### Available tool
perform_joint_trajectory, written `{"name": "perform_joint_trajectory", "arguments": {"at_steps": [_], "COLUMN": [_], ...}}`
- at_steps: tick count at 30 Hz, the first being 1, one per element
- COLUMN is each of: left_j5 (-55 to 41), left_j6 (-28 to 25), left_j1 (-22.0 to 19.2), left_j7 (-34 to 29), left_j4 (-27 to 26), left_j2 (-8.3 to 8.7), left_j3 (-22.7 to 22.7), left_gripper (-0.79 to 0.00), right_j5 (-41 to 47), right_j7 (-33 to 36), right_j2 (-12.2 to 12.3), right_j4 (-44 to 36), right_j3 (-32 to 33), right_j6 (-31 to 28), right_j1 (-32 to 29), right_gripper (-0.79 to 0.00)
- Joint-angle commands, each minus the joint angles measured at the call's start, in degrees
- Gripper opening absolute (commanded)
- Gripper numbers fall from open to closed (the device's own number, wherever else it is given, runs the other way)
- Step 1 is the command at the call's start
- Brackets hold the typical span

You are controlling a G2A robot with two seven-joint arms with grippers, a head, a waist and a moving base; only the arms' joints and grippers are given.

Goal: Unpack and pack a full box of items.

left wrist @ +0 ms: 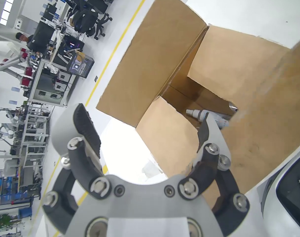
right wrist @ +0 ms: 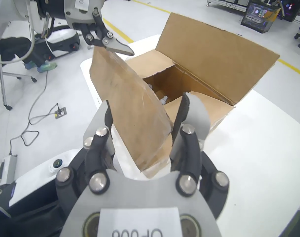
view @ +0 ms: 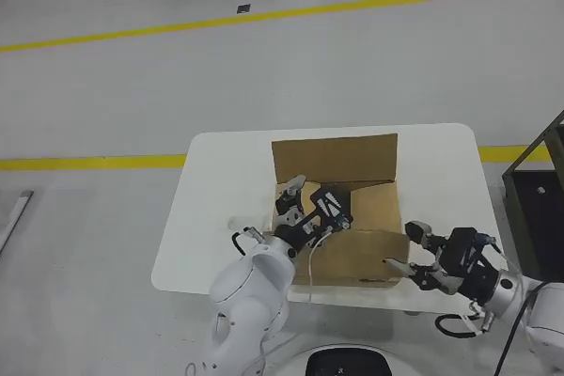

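Observation:
An open cardboard box (view: 334, 155) stands on the white table (view: 216, 226), its flaps raised. My left gripper (view: 289, 202) hangs open over the box's left edge, a short side flap (left wrist: 164, 129) below its spread fingers. Deep in the box (left wrist: 152, 57) lies a small white bottle (left wrist: 199, 114). My right gripper (view: 414, 250) is open at the right end of the near flap (view: 357, 254). In the right wrist view that flap (right wrist: 130, 104) stands upright between my right gripper's (right wrist: 148, 101) wide-apart fingers. The left gripper's fingertip (right wrist: 122, 49) sits at the flap's upper corner.
Bare table surface (right wrist: 251, 149) stretches to the right of the box. A dark metal frame (view: 545, 179) stands beside the table's right edge. A white tube (view: 9, 226) lies on the floor far left. A cable and socket (right wrist: 58, 112) lie on the floor.

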Motion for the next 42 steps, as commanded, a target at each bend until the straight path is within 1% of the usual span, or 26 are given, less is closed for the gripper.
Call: {"name": "perform_joint_trajectory", "arguments": {"at_steps": [1,3,4,5,9,11,15,16,18,19,20,21,22,23,24,25,26,28,30,31,35,38,40,41,42], "left_j5": [-0.2,0.0,0.0,0.1,0.5,0.6,1.0,1.1,1.2,1.2,1.2,1.2,1.3,1.3,1.4,1.4,1.4,1.4,1.4,1.5,1.7,1.7,1.3,1.1,0.9], "left_j6": [-0.2,-0.3,0.1,0.2,0.9,1.2,1.9,2.4,3.0,3.3,3.5,3.6,3.8,4.0,4.2,4.4,4.5,4.8,5.1,5.3,5.6,5.7,5.9,6.0,6.3], "left_j1": [0.4,0.6,0.6,0.6,0.3,0.2,0.2,0.2,0.4,0.5,0.5,0.6,0.6,0.7,0.7,0.7,0.8,0.9,0.9,1.0,1.4,1.5,1.5,1.4,1.4], "left_j7": [-0.1,-0.2,-0.1,-0.1,0.2,0.3,0.5,0.6,0.8,0.9,0.9,1.0,1.1,1.1,1.2,1.2,1.3,1.4,1.5,1.4,1.5,1.7,1.8,1.8,1.7], "left_j4": [-0.2,-0.4,-0.5,-0.6,-0.6,-0.5,-0.6,-0.7,-0.8,-0.9,-0.9,-0.9,-0.9,-0.9,-0.9,-0.9,-1.0,-1.0,-1.1,-1.1,-1.0,-0.8,-0.4,-0.1,0.1], "left_j2": [0.11,0.21,0.23,0.27,0.40,0.47,0.63,0.65,0.72,0.75,0.78,0.82,0.85,0.88,0.91,0.93,0.96,1.01,1.08,1.12,1.29,1.39,1.43,1.46,1.47], "left_j3": [-0.1,-0.1,-0.1,0.0,-0.2,-0.4,-0.8,-0.9,-1.1,-1.2,-1.3,-1.3,-1.3,-1.4,-1.4,-1.4,-1.4,-1.5,-1.6,-1.8,-2.3,-2.5,-2.6,-2.8,-3.0], "left_gripper": [0.000,0.000,0.000,0.000,0.000,0.000,0.000,0.000,0.000,0.000,0.000,0.000,0.000,0.000,0.000,0.000,0.000,0.000,0.000,0.000,0.000,0.000,0.000,0.000,0.000], "right_j5": [4.8,9.6,12.1,13.8,19.2,20.7,25.2,26.0,28.4,29.5,29.5,29.1,29.1,28.9,28.1,27.7,27.6,26.9,27.0,27.4,28.1,31.3,34.0,36.8,38.7], "right_j7": [0.3,1.5,3.3,5.1,10.4,11.8,13.3,14.3,15.3,16.2,17.3,18.3,19.1,19.6,20.2,21.1,21.4,22.5,22.8,23.1,24.0,24.8,27.9,28.7,29.7], "right_j2": [0.1,0.2,0.4,0.6,1.0,1.2,1.3,1.4,1.5,1.5,1.6,1.7,1.8,1.8,1.9,1.9,1.8,1.8,1.8,1.8,1.9,1.9,2.1,2.2,2.3], "right_j4": [0.8,1.7,2.2,2.6,4.7,5.7,8.8,9.5,10.7,11.4,11.8,12.2,12.7,13.2,13.8,14.6,15.5,17.4,18.6,19.1,20.6,21.4,21.1,21.1,21.1], "right_j3": [0.6,1.1,1.2,1.6,2.0,1.8,2.0,2.3,2.5,2.4,2.5,2.2,1.7,1.2,0.5,-0.6,-1.7,-3.9,-5.5,-6.1,-7.4,-8.2,-8.7,-8.4,-7.8], "right_j6": [-0.4,-1.0,-1.5,-1.5,0.1,1.2,6.3,7.8,9.8,10.7,11.5,12.2,12.6,13.0,13.2,13.4,13.5,13.3,13.1,12.7,12.1,11.1,10.1,9.7,9.7], "right_j1": [-0.3,-0.5,-0.4,-0.1,1.5,2.2,3.8,4.4,6.0,6.7,7.5,8.3,9.1,10.1,11.0,11.8,12.9,14.7,16.0,16.4,17.1,17.3,17.2,16.9,16.6], "right_gripper": [-0.394,-0.400,-0.446,-0.459,-0.443,-0.428,-0.351,-0.280,-0.188,-0.185,-0.157,-0.157,-0.311,-0.323,-0.317,-0.332,-0.366,-0.366,-0.391,-0.376,-0.409,-0.437,-0.416,-0.419,-0.440]}}
